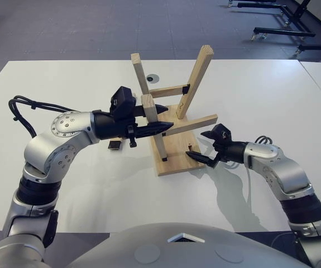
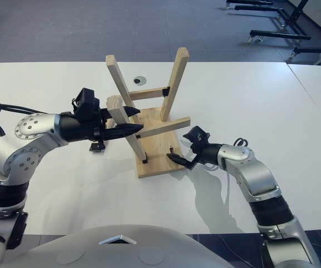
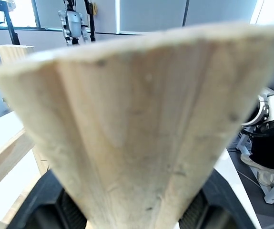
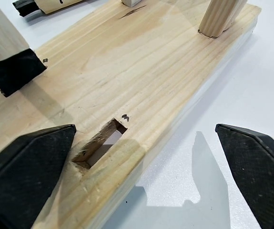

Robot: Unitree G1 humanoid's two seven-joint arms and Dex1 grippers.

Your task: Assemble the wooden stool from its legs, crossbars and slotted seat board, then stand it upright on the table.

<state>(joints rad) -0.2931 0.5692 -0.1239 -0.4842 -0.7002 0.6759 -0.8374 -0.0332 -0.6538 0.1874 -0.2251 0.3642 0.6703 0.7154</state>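
The stool lies upside down, its slotted seat board (image 1: 174, 162) flat on the white table (image 1: 65, 84). Two far legs (image 1: 196, 81) stand up from it, joined by a crossbar (image 1: 168, 90). My left gripper (image 1: 163, 118) is shut on the upper part of a near leg (image 1: 160, 146), which looms close in the left wrist view (image 3: 137, 124). A second crossbar (image 1: 192, 124) runs from that leg toward the right. My right gripper (image 1: 201, 147) is open at the board's near right corner, straddling the edge by an empty slot (image 4: 101, 148).
A wooden piece with a black end (image 1: 114, 145) lies on the table just left of the board. A round grommet (image 1: 153, 77) sits behind the stool. Black cables (image 1: 26, 106) loop beside my left arm. Wheeled frames (image 1: 283, 30) stand on the floor beyond.
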